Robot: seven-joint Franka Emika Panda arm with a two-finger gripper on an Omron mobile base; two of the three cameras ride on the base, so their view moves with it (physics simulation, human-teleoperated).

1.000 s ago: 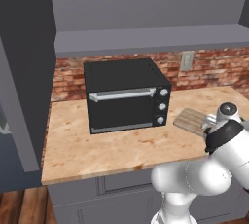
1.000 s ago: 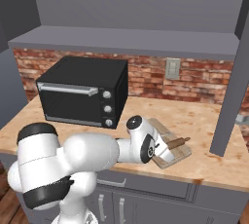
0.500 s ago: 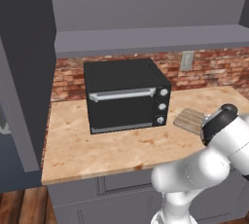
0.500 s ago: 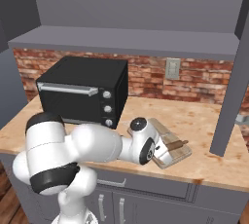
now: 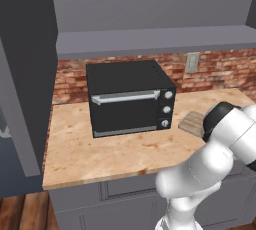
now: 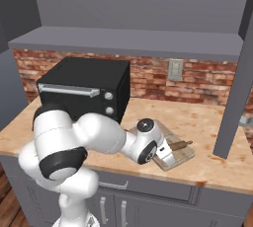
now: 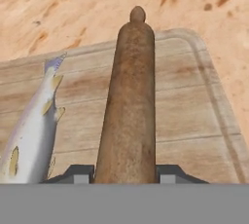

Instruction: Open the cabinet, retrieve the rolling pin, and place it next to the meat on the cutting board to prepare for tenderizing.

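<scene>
The brown wooden rolling pin (image 7: 127,101) lies lengthwise on the cutting board (image 7: 189,116), its far knob pointing away from the hand. My gripper (image 7: 125,172) is shut on its near end, one dark fingertip pressed to each side. The meat, a silvery fish (image 7: 31,130), lies on the board just left of the pin and roughly parallel to it. In the right base view the pin's end (image 6: 181,145) sticks out past my wrist over the cutting board (image 6: 184,157). The cabinet (image 5: 150,39) stands open above, its door (image 5: 25,74) swung out at the left.
A black toaster oven (image 5: 127,99) stands on the light wood countertop (image 5: 110,156) left of the board. The cabinet's other open door (image 6: 237,83) hangs edge-on right of the board. A brick wall with an outlet (image 6: 174,69) runs behind.
The arm's elbow and forearm have shifted slightly. The hand stays low over the cutting board with the rolling pin between its fingers.
</scene>
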